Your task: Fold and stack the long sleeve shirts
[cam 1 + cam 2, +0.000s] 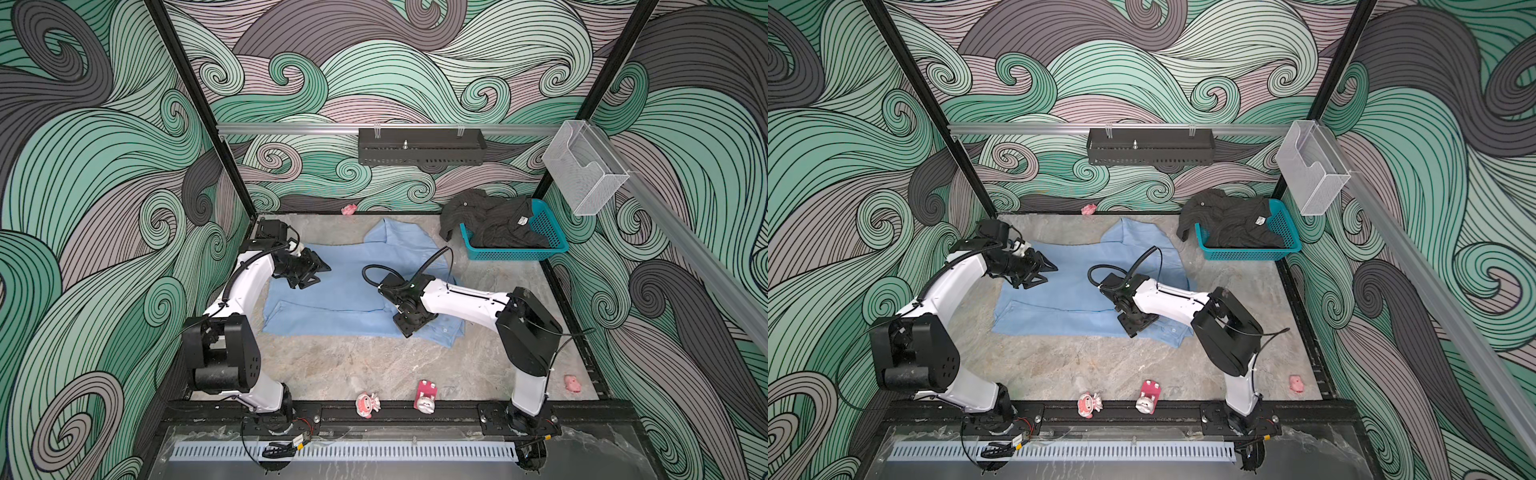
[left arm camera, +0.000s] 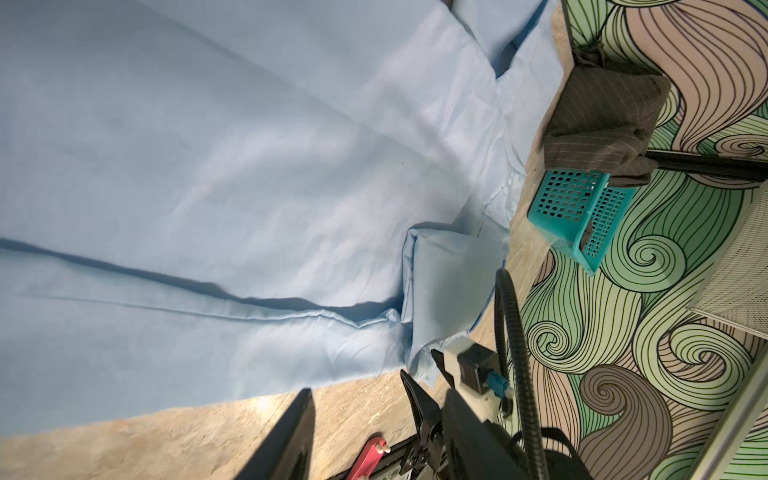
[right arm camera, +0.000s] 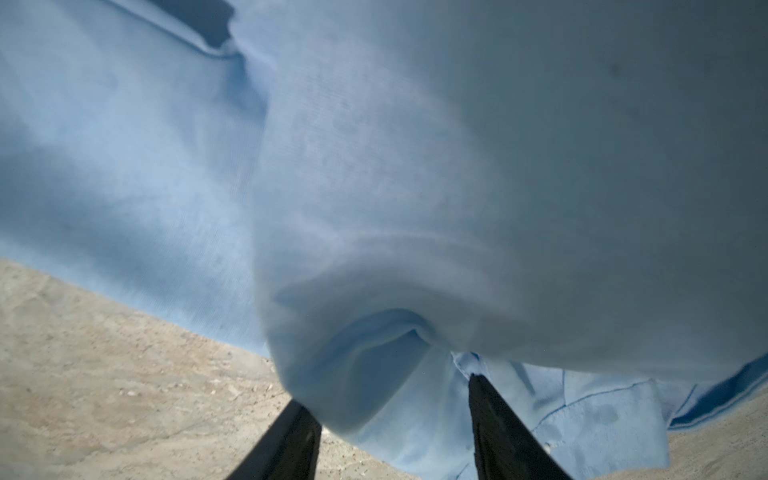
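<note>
A light blue long sleeve shirt (image 1: 345, 286) (image 1: 1067, 291) lies spread on the stone table, one sleeve folded across its front edge. The dark charcoal shirt (image 1: 494, 224) (image 1: 1229, 220) is heaped in the teal basket (image 1: 515, 252) at the back right, spilling over its left rim. My left gripper (image 1: 318, 274) (image 2: 357, 411) hovers open over the blue shirt's left part with nothing between its fingers. My right gripper (image 1: 409, 322) (image 3: 390, 395) points down at the shirt's front right corner. Its jaws stand apart, and a raised fold of blue cloth (image 3: 374, 145) lies between them and covers one fingertip.
Small pink toys sit by the front rail (image 1: 368, 405) (image 1: 426, 397), at the front right (image 1: 572, 383) and at the back wall (image 1: 349, 209). A black shelf (image 1: 422, 147) and a white wire-mesh box (image 1: 584, 170) hang on the rails above. Bare table lies in front of the shirt.
</note>
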You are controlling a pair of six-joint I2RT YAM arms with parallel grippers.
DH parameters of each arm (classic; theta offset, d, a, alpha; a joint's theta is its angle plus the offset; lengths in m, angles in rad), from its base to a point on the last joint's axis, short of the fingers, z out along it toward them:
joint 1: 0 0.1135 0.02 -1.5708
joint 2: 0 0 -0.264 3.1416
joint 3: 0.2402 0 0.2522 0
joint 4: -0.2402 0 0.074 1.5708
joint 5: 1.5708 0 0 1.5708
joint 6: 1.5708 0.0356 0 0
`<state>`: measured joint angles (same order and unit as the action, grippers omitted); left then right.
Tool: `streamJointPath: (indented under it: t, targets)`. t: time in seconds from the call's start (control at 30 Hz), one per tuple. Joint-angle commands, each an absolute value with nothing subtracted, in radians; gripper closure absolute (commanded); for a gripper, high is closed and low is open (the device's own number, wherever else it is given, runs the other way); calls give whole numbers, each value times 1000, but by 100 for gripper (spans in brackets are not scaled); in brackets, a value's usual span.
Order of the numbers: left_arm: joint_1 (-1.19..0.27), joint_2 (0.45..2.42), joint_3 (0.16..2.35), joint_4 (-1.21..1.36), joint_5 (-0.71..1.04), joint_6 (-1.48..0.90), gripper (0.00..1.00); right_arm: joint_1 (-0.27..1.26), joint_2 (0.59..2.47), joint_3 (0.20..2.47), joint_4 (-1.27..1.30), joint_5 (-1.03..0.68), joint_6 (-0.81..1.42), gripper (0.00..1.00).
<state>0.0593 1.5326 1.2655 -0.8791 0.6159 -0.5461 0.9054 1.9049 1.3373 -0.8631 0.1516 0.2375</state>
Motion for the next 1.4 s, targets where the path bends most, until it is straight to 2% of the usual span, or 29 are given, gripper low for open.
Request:
streamJointPath:
  t: [0.0,0.17,0.3,0.5,0.8,0.87,0.93,1.07,1.2,1.27,1.37]
  targets:
    - [87,1492,1261,-955,650,-476,47,905,1921,1369,-885,143,237,53]
    - [108,1473,1247,-960,655,-464,48,895,1868,1426,-914,88,296,100]
    - [107,1478,1253,-947,658,-474,48,849,1875,1612,-1000,-70,388,100]
    - [106,1510,1293,-912,655,-500,48,756,2062,1933,-1087,-355,559,100]
    - [82,1533,1265,-824,670,-461,47,658,2448,2347,-1103,-509,720,100]
    - [64,1528,1230,-777,679,-460,46,637,2511,2413,-1107,-514,741,93]
    - [38,1522,1201,-736,680,-459,47,614,2563,2464,-1108,-507,761,80]
    - [-20,1526,1177,-711,648,-444,46,589,2591,2536,-1106,-495,755,66]
    - [-79,1540,1167,-755,587,-424,45,587,2529,2563,-1107,-478,695,56]
    - [-101,1541,1146,-764,563,-419,43,587,2462,2529,-1107,-459,664,50]
    - [-129,1536,1100,-753,533,-434,42,586,2347,2428,-1107,-421,626,47]
